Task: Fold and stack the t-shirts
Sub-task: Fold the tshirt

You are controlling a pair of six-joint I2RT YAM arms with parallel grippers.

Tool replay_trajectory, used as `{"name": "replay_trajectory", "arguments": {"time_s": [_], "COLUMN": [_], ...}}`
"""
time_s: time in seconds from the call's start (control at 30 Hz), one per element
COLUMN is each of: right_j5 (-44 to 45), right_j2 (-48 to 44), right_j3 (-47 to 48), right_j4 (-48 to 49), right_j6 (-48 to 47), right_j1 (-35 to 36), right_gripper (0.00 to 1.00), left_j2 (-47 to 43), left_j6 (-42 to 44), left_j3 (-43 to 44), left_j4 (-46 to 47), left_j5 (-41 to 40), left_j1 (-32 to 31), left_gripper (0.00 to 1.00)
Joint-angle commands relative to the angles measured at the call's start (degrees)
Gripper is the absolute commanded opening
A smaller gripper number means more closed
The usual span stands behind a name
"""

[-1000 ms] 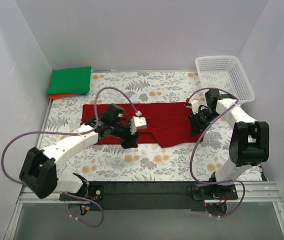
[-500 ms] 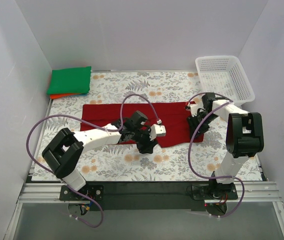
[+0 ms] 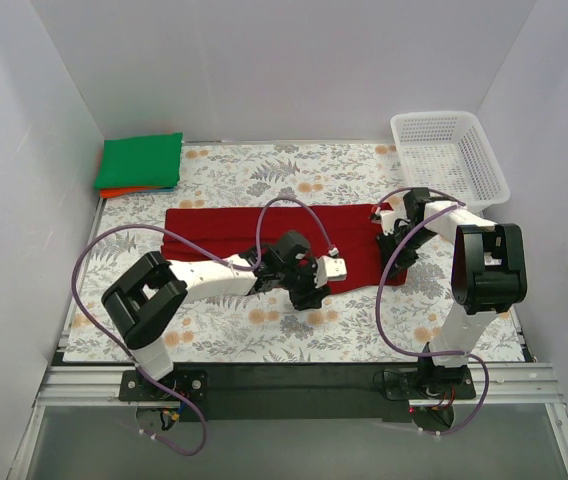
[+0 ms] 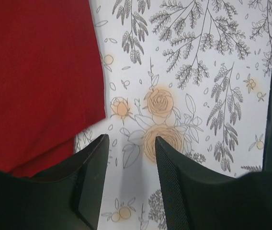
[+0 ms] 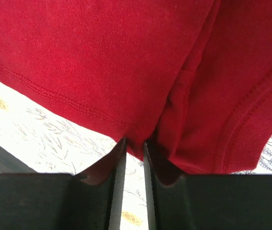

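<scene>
Cloth of a dark red short-sleeved t-shirt lies as a long band, folded lengthwise, across the middle of the white tabletop printed with grey leaves and orange flowers. The right gripper is at the shirt's right end. In the right wrist view its 2 black fingers stand almost together, still closing on a pinch of the red fabric just beside a stitched hem.

The left gripper is low over the shirt's near edge, right of the middle. From the left wrist view its 2 fingers stand apart and released, with only the flowered tabletop in the gap. The left-hand finger overlaps the edge of the red cloth; whether it touches the fabric cannot be told.

At the far left corner 2 more shirts are stacked. A bright green folded t-shirt rests on top of an orange t-shirt, of which just a thin edge shows. A white plastic lattice basket sits at the far right corner, close to the red shirt.
</scene>
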Motion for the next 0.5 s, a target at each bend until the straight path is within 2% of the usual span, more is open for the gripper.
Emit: {"name": "replay_trajectory", "arguments": {"time_s": [0.0, 0.17, 0.3, 0.47], "right_j5": [-1.6, -2.3, -2.5, -2.8], "right_j2": [-1.6, -1.4, -1.8, -2.1], "right_j3": [0.1, 0.6, 0.5, 0.8], "right_j4": [-0.4, -0.7, -1.0, -1.4], "right_j6": [0.4, 0.7, 0.7, 0.7], "right_j1": [0.0, 0.0, -0.1, 0.0], "right_gripper": [0.23, 0.15, 0.01, 0.01], "left_j2": [2.0, 5.2, 6.5, 4.2], "left_j6": [1.1, 2.2, 3.7, 4.9], "left_j3": [0.5, 1.8, 2.3, 1.9], "left_j4": [5.3, 9.1, 10.2, 8.7], "left_j5": [-2.6, -6.3, -8.5, -7.6], "left_j1": [-1.7, -3.0, -3.5, -4.9], "left_gripper": [0.42, 0.40, 0.38, 0.34]}}
